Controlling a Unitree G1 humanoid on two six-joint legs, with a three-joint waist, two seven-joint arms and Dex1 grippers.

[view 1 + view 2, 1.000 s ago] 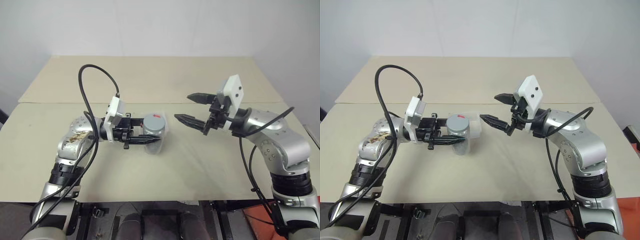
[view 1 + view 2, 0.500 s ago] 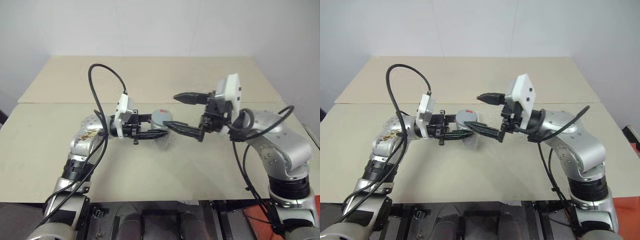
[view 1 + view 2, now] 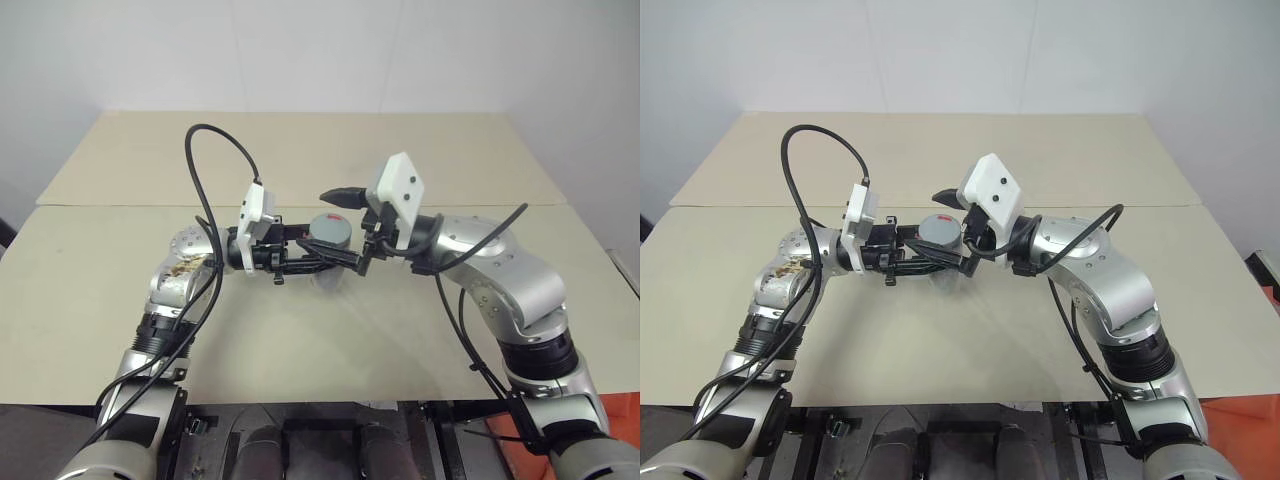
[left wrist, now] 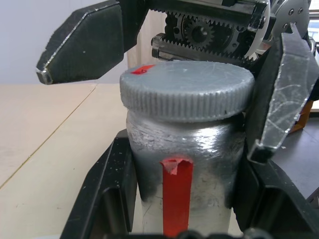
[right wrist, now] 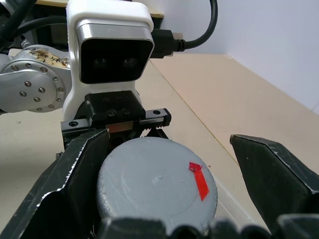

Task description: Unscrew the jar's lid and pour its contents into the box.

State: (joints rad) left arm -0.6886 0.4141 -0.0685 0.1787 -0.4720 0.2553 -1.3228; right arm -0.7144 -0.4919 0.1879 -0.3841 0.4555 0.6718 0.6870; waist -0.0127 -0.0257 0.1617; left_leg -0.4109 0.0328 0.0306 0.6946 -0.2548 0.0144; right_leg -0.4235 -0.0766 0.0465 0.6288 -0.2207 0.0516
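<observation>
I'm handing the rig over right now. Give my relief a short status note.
Left hand: shut on the jar, holding it upright above the table.
Right hand: open, fingers on either side of the lid, not yet closed on it.
Done: jar picked up.
Left: grip and unscrew the lid, then pour into the box, partly hidden below the jar.

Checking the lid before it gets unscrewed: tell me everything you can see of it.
The lid is a flat round grey disc, matte and scuffed, with a ribbed rim and a small red mark near its edge. It sits level on the jar, which the left gripper holds above the table. The right gripper's open fingers flank it, one close against its rim.
</observation>
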